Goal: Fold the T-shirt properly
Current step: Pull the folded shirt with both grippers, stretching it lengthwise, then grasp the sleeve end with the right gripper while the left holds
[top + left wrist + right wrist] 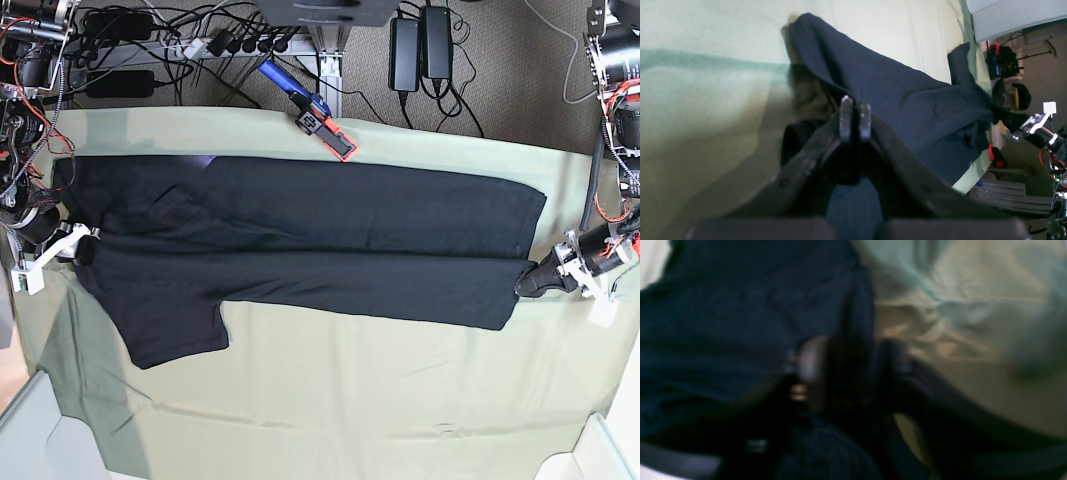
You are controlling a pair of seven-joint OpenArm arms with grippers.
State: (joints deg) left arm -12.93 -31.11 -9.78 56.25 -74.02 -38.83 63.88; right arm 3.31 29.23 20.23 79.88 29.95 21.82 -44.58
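Your left gripper [855,110] has its two pale fingertips [845,116] drawn close together, pinching a ridge of the T-shirt [893,100] between them; in the base view that gripper [527,281] sits at the shirt's end on the picture's right, at the seam where the upper layer meets the lower one. Your right gripper [82,248] is at the opposite end, on the picture's left, pressed against the fabric's edge, and its own wrist view is blurred, yet you can make out dark cloth bunched between its jaws [843,373], and it is opening to release the T-shirt [740,323]. There is one T-shirt [330,245] here, black, plain on the face that shows, stretched lengthwise between your two grippers and folded along a long crease that runs from one gripper to the other. One short sleeve [170,320] juts out from the lower layer toward the near side, close to your right gripper; whether a second sleeve lies tucked under the upper layer you cannot tell. Beneath it all lies one pale green cloth [380,400], wrinkled toward its near edge. At the cloth's far edge rests one blue-handled tool with an orange tip [310,112], just touching the shirt's far border. Beyond it a tangle of cables [200,45] and two black power bricks [422,45] lie on the floor.
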